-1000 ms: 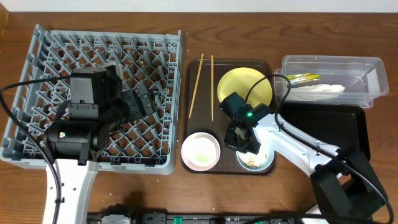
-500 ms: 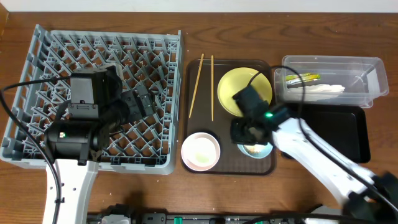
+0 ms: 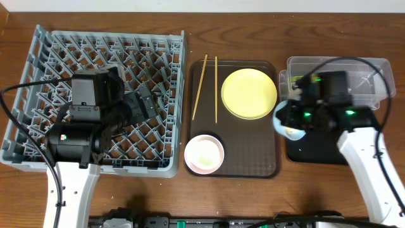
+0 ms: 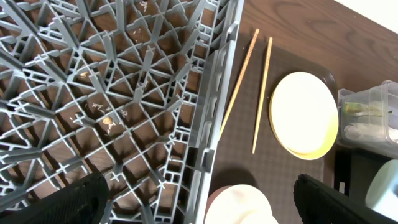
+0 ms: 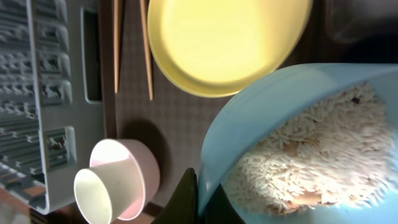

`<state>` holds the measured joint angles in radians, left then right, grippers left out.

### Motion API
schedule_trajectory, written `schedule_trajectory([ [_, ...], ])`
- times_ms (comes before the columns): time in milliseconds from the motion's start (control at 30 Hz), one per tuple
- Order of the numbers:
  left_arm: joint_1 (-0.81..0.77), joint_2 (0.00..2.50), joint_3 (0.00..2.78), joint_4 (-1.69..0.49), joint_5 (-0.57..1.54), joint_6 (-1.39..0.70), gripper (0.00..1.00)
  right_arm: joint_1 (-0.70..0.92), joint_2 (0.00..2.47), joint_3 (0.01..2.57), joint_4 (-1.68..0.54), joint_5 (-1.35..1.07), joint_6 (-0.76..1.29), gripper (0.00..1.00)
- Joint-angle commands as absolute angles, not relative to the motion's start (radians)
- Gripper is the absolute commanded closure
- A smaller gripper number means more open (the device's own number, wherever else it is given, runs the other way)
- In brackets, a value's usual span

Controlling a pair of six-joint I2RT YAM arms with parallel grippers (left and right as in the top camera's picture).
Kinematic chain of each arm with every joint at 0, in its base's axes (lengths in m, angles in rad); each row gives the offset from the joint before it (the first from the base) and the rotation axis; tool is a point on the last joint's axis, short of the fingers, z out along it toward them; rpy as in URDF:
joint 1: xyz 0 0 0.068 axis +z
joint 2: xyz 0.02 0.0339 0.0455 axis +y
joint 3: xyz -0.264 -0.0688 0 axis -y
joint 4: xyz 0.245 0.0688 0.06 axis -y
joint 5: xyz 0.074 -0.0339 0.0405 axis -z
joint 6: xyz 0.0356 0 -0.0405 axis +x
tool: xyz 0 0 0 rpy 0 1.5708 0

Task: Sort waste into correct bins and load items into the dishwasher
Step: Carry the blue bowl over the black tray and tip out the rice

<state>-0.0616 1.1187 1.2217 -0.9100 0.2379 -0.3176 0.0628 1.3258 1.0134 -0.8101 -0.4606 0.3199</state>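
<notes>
Entry: right claw (image 3: 292, 120), clamped on light blue bowl (image 3: 281, 126) of rice scraps (image 5: 317, 155). We log it lifted from brown tray (image 3: 253, 158); black tray (image 3: 354, 136) now beneath; left claw (image 3: 144, 102) wide, unmoved.

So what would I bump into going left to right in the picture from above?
Going across: big grey plastic dish rack → two thin wooden chopsticks → round yellow plate → small light blue bowl → clear plastic rectangular tub.

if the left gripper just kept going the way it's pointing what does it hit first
Probably the grey dish rack, at its wall nearest the chopsticks. The open left gripper hangs over the rack aimed that way; its height above the pegs is unclear.
</notes>
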Motion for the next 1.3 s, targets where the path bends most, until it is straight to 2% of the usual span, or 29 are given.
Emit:
schedule_trajectory([
  [0, -0.062, 1.122, 1.234, -0.912, 0.243, -0.319, 0.02, -0.064, 1.322, 0.945, -0.762, -0.688, 0.189, 0.99],
  [300, -0.062, 1.122, 1.234, -0.912, 0.243, -0.319, 0.02, -0.333, 1.322, 0.706, -0.359, -1.208, 0.183, 0.99],
  [467, -0.062, 1.122, 1.234, -0.912, 0.243, -0.319, 0.02, -0.435, 1.322, 0.646, -0.335, -1.218, 0.178, 0.99],
  [633, -0.062, 1.122, 1.234, -0.912, 0.243, -0.319, 0.02, -0.494, 1.322, 0.626, -0.330, -1.345, 0.093, 0.99],
  [933, -0.062, 1.122, 1.234, -0.912, 0.243, -0.319, 0.02, -0.512, 1.322, 0.626, -0.334, -1.337, 0.064, 0.99],
  [1000, -0.062, 1.122, 1.234, -0.912, 0.243, -0.319, 0.02, -0.513, 1.322, 0.626, -0.339, -1.253, 0.069, 0.99],
  [1100, -0.062, 1.122, 1.234, -0.912, 0.243, -0.319, 0.02, -0.513, 1.322, 0.626, -0.321, -1.346, 0.088, 0.99],
  [1233, -0.062, 1.122, 1.234, -0.912, 0.243, -0.319, 0.02, -0.517, 1.322, 0.626, -0.331, -1.204, 0.140, 0.99],
  [1267, -0.062, 1.122, 1.234, -0.912, 0.243, -0.319, 0.02, -0.517, 1.322, 0.626, -0.331, -1.234, 0.151, 0.99],
])
